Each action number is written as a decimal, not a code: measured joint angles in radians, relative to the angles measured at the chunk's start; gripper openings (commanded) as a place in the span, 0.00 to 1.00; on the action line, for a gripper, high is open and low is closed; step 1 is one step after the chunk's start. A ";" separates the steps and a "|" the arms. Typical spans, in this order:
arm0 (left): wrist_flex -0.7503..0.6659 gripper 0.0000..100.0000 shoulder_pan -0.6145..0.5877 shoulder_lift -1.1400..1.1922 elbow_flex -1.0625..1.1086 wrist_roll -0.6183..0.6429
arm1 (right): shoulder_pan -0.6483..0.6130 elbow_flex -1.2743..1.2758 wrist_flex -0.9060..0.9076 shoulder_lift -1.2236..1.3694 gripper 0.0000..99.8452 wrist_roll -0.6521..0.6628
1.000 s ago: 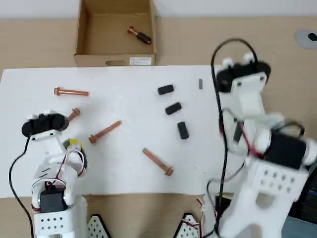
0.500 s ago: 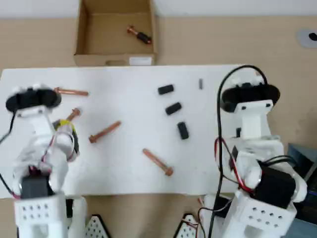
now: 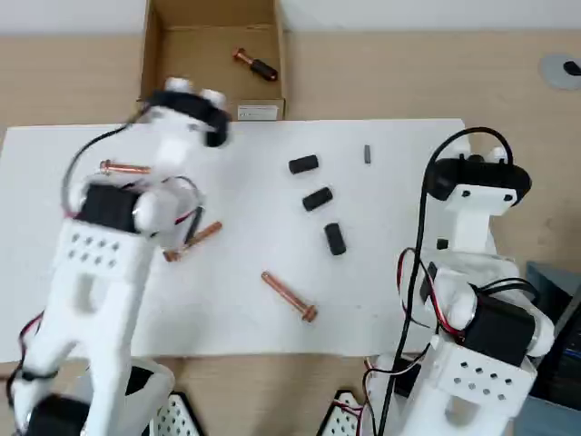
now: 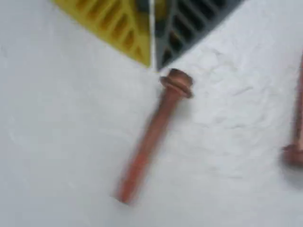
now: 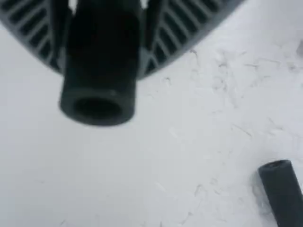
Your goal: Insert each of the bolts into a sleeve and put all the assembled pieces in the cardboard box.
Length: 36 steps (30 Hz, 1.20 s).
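Right now the bolt (image 4: 150, 142) lies flat toward the left edge of the white sheet (image 3: 390, 227), your left gripper (image 4: 153, 65) pinched closed and empty at its head. Your right gripper (image 5: 102, 47) clamps a sleeve (image 5: 98, 97). Descend without opening and you'll shove the bolt away.

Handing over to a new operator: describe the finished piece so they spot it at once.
Beyond the far edge of the white mat stands the brown cardboard box. Inside lies one copper bolt wearing a black cylindrical sleeve; the other copper bolts lie bare on the mat.
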 measured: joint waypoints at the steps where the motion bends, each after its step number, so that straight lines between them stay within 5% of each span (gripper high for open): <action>1: 0.031 0.00 0.032 0.031 -0.023 -0.041 | 0.000 0.000 0.000 0.000 0.01 -0.003; 18: 0.126 0.01 0.305 0.183 -0.035 -0.641 | 0.000 0.000 -0.052 0.000 0.01 -0.006; 36: 0.109 0.13 0.520 0.204 0.029 -0.870 | 0.000 0.000 -0.081 0.000 0.01 -0.006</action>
